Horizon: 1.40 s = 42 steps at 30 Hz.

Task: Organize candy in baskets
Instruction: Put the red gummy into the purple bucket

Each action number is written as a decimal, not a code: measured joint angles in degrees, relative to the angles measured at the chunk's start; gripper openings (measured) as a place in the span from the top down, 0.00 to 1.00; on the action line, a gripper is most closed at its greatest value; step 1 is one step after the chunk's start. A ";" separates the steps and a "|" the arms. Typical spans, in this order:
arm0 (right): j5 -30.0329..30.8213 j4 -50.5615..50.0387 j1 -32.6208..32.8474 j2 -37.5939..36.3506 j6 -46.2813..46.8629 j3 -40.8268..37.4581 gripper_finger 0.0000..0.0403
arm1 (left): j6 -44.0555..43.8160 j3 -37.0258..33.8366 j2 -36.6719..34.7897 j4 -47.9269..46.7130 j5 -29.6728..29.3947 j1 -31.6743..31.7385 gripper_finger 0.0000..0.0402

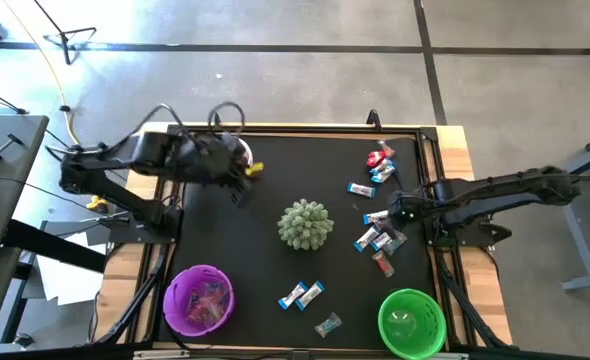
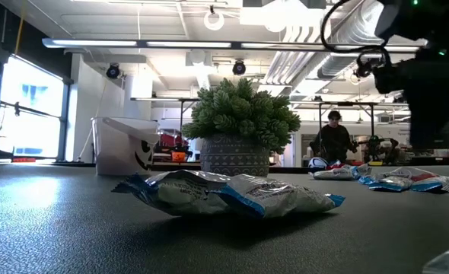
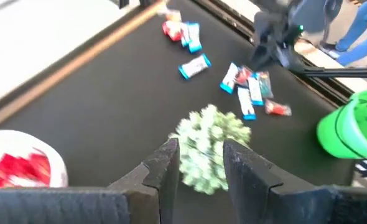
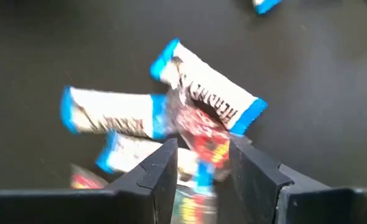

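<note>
The right gripper, fingers apart, straddles a shiny red-wrapped candy among blue-and-silver wrapped candies; the left gripper hangs empty, fingers apart.

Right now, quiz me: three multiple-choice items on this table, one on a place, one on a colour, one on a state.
1. Where does the spiky green ball sit?
A. Mid-table
B. Inside the purple basket
C. On the green basket

2. What colour is the wrapper between the right gripper fingers?
A. Yellow
B. Red
C. Black

3. The green basket is:
A. Heaped with sweets
B. Tipped over
C. Upright, no candy visible

Answers: 1 A, the high view shows it centred, apart from the purple basket. 2 B, the right wrist view shows the red candy there. 3 C, its inside looks bare from above.
</note>
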 joint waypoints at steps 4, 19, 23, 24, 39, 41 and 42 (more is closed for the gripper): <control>-0.28 0.69 0.31 0.59 -12.41 -1.67 0.66 | 5.14 0.00 -2.95 0.13 0.10 3.72 0.73; -3.41 3.83 -0.04 11.43 -13.15 -1.90 0.66 | 14.08 0.00 -6.18 0.06 0.57 10.25 0.73; -2.55 4.79 -0.93 16.04 -13.44 -1.86 0.66 | 15.63 0.00 -6.14 0.00 1.55 11.70 0.73; -2.10 5.09 -1.16 16.96 -13.61 -1.86 0.66 | 15.82 0.00 -6.14 -0.01 1.59 11.97 0.73; -1.50 10.92 -2.40 21.58 -8.73 -1.66 0.87 | 17.21 0.00 -6.14 -0.07 4.61 13.92 0.73; -1.49 11.01 -2.40 21.58 -7.05 -1.67 0.95 | 17.30 0.00 -6.14 -0.09 4.63 13.91 0.73; -1.50 11.02 -2.40 21.60 -5.96 -1.68 0.97 | 17.59 0.00 -6.14 -0.16 4.66 13.91 0.73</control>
